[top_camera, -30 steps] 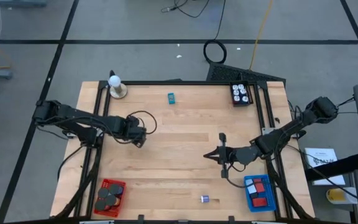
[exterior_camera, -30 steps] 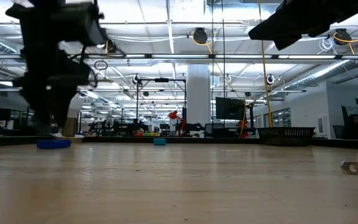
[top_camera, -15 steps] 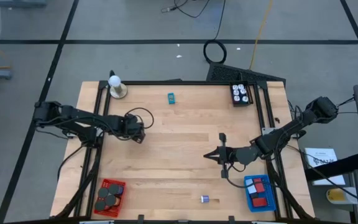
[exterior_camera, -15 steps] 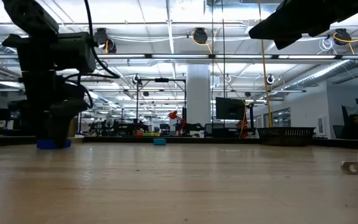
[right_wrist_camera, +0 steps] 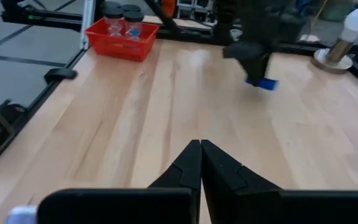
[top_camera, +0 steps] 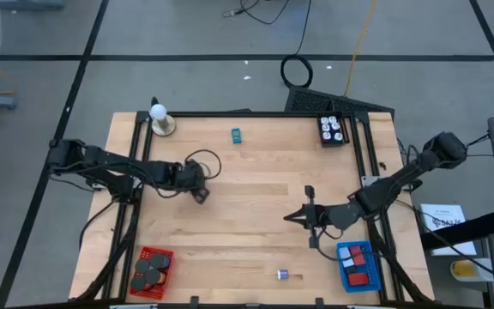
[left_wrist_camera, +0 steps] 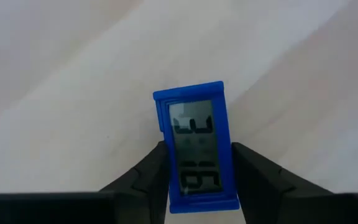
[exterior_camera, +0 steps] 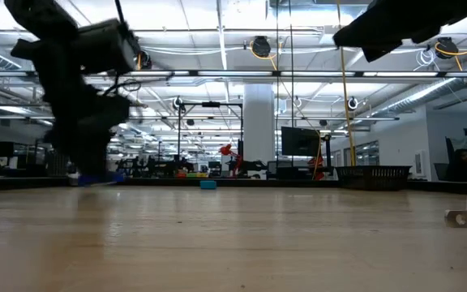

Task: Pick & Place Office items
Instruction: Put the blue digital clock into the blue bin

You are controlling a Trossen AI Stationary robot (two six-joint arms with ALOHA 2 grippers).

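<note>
Office items mostly fill both baskets; left gripper (left_wrist_camera: 194,180) clasps a blue block (left_wrist_camera: 195,146), left of centre; right gripper (right_wrist_camera: 200,163) rests clenched; teal (top_camera: 237,134) and purple (top_camera: 282,275) bits remain.

A blue block (left_wrist_camera: 197,146) with a grey display face sits between the left gripper's (left_wrist_camera: 199,186) two dark fingers (left_wrist_camera: 145,180), which press its long sides; pale wooden table (left_wrist_camera: 61,93) lies beyond.

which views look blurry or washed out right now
Low view: the left arm is smeared by motion, the hall behind stays crisp. Left wrist view: the wood is pale and soft, the blue block between the fingers fairly sharp. Right wrist view: the far arm is blurred. High view: evenly lit.
</note>
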